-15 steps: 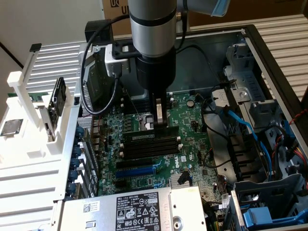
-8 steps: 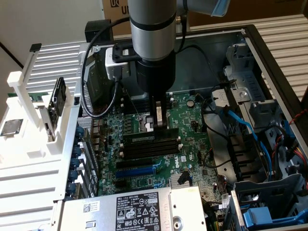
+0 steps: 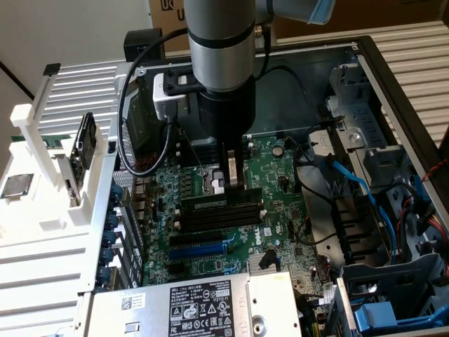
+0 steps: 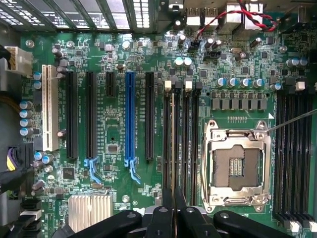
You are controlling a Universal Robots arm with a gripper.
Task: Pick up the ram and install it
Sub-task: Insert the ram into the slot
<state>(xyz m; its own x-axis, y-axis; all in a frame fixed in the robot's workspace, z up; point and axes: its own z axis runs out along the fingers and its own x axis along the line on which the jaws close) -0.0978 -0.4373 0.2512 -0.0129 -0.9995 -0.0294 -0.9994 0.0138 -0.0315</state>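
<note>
The ram stands on its long edge over the row of black memory slots, at the side farthest from the processor socket. It is a thin stick with dark chips along its side. My gripper comes straight down onto its top edge, near the end toward the exterior view's right, and is shut on it. Whether the ram is seated in the slot I cannot tell. In the wrist view my gripper has its black fingers close together above the memory slots, next to the open processor socket.
The motherboard lies in an open computer case. A blue expansion slot lies beyond the memory slots. A power supply sits at the front; blue cables and drive cages fill the exterior view's right. A white rack stands outside on the left.
</note>
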